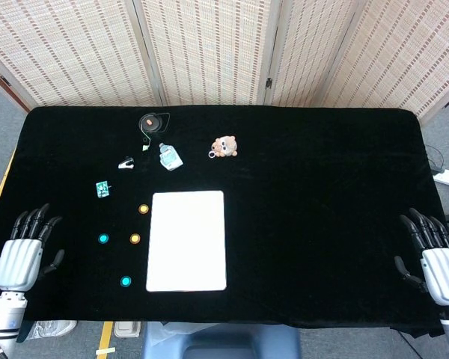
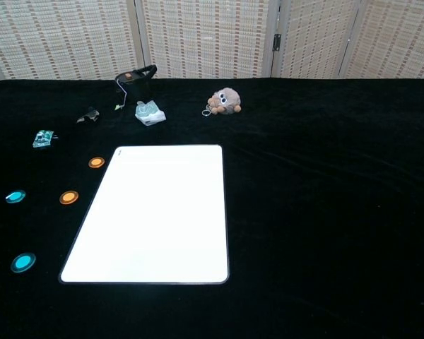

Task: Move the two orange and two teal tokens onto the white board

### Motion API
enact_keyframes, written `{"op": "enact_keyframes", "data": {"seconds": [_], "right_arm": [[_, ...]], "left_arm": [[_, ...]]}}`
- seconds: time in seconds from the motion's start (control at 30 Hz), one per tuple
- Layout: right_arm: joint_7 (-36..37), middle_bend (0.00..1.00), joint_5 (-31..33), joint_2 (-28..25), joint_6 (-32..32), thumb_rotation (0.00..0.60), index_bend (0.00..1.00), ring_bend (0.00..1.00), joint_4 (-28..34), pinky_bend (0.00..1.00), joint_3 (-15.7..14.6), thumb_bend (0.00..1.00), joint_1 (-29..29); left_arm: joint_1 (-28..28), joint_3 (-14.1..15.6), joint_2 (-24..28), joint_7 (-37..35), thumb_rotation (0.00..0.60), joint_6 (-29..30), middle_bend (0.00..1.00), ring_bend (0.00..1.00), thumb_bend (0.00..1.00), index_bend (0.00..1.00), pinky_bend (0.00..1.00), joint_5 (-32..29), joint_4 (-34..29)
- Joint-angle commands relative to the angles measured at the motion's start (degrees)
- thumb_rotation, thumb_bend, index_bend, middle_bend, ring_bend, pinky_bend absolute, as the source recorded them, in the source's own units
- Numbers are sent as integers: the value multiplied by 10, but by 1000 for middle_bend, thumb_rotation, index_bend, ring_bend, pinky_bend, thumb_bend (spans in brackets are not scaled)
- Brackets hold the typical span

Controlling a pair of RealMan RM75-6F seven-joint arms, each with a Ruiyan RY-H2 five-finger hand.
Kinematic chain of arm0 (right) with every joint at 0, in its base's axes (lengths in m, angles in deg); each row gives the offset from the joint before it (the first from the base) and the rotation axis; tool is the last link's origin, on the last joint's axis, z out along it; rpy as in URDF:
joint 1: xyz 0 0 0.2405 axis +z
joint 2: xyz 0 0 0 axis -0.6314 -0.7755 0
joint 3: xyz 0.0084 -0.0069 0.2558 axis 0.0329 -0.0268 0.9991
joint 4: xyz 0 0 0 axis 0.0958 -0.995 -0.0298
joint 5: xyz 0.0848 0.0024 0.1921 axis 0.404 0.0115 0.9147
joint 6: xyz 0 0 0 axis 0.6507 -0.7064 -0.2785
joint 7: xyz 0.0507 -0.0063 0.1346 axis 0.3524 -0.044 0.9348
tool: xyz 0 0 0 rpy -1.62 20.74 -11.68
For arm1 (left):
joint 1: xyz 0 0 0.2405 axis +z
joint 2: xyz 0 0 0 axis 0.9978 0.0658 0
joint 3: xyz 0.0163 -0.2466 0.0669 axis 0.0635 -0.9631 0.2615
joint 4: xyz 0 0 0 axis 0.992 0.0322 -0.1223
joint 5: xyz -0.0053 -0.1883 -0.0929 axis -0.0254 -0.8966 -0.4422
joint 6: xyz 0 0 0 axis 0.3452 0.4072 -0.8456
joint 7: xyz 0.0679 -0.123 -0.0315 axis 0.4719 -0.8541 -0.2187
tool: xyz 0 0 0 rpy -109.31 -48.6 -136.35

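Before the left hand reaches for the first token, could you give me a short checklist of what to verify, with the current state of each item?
1. White board bare, room for four tokens: ok.
2. All tokens visible and off the board: ok. Orange tokens and, teal tokens and lie left of it.
3. Tokens apart from each other, none stacked: ok.
4. Left hand holds nothing, fingers apart: ok.
5. Right hand holds nothing and is far from the tokens: ok.
6. Small clutter, such as the green packet, sits beyond the tokens, off the left hand's path: ok.
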Motion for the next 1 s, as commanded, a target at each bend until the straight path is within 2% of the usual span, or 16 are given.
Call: {"op": "enact_keyframes", "data": {"seconds": [0.03, 0.27, 0.47, 0.8, 1.0], "right_arm": [[-2, 1, -2, -2, -4, 600, 35, 0, 3, 0, 0, 454, -2], [-7, 1, -3, -5, -7, 600, 35, 0, 9, 0, -2, 454, -6], [-7, 1, -1, -3, -5, 600, 35, 0, 8, 0, -3, 454, -7], [-3, 1, 3, 0, 3, 600, 35, 0, 2, 0, -3, 453, -5], [1, 1, 6, 1, 6, 600, 35, 0, -1, 0, -2, 454, -5]], "left_arm": [[-32, -15, -2, -28, 600, -28, 82, 36, 396, 308, 0, 13, 18], [-102, -33, -17, -62, 600, -103, 118, 65, 411, 380, 0, 21, 55], [-170, -45, -59, -83, 600, -181, 118, 65, 431, 414, 0, 8, 122], [-240, -51, -132, -72, 600, -266, 115, 15, 434, 422, 0, -35, 223], [-273, -49, -164, -34, 600, -318, 68, 0, 434, 404, 0, -66, 261]]}}
